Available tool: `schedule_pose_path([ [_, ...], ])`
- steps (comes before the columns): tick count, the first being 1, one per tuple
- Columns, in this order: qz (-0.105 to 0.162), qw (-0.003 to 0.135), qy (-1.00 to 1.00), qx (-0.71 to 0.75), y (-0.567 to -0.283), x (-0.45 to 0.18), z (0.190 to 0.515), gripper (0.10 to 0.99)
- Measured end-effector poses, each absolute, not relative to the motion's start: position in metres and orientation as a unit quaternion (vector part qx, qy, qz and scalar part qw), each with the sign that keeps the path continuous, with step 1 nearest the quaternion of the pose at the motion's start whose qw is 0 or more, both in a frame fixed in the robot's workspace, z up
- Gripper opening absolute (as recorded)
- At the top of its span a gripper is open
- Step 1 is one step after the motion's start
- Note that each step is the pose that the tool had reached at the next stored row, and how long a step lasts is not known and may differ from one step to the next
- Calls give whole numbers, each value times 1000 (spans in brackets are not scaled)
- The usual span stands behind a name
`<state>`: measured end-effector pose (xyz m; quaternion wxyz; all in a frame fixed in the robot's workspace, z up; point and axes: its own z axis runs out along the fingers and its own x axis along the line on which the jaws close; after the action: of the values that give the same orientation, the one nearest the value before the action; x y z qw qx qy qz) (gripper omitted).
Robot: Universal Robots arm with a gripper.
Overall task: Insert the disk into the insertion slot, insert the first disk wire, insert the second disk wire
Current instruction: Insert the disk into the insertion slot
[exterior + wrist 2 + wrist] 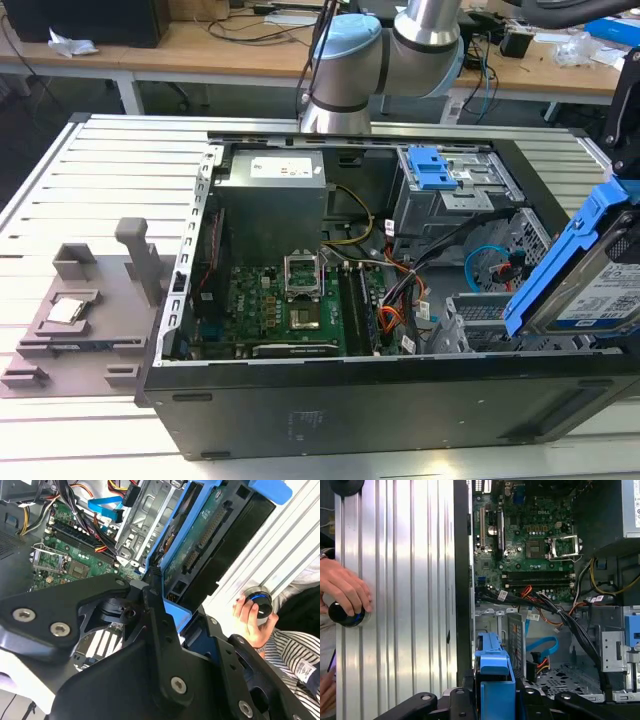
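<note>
Exterior view first: a flat rectangular silver disk (600,290), white-labelled and framed in a bright blue plastic carrier, hangs tilted at the exterior view's right end of an open black computer case (350,400). Its lower end is just above the grey perforated sheet-metal insertion slot (470,318), and the disk is not yet seated in the slot. Beyond the slot stands a taller grey drive cage (450,195) with a blue latch, and a blue flat cable (490,262) loops between the two. A green motherboard (290,300) lies on the case floor, with a grey box-shaped power supply (270,200) behind it. The case rests on a ribbed aluminium table (100,180), which also carries a grey plastic fixture (90,300) at the exterior view's left. In the second wrist view the black mechanical gripper (155,600) is clamped on the carrier's edge, holding the disk with its green circuit-board underside (200,535) showing. In the first wrist view the carrier's blue end (492,665) rises from between the gripper's black links, with the perforated bay floor (560,675) just beside it. A person's hand (345,587) rests on a round black knob (342,615) on the table. The second wrist view shows that hand with a striped sleeve (290,655).
</note>
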<state>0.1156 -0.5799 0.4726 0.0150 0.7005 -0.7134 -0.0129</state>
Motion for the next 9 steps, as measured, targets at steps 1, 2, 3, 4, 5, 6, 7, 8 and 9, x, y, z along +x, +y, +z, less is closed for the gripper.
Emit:
schedule_pose_path([
  [1, -13, 15, -713, 701, -580, 116, 472, 369],
  [2, -13, 15, -713, 701, -580, 116, 471, 369],
  [3, -13, 15, -713, 701, -580, 116, 470, 369],
  [4, -13, 15, -713, 701, -580, 116, 470, 369],
  [5, -13, 15, -713, 701, -580, 116, 469, 369],
  [6, -13, 15, -713, 701, -580, 116, 468, 369],
  [7, -13, 15, -713, 701, -580, 116, 468, 369],
  [8, -13, 15, -713, 701, -580, 116, 467, 369],
  [9, -13, 15, -713, 701, -580, 116, 466, 369],
])
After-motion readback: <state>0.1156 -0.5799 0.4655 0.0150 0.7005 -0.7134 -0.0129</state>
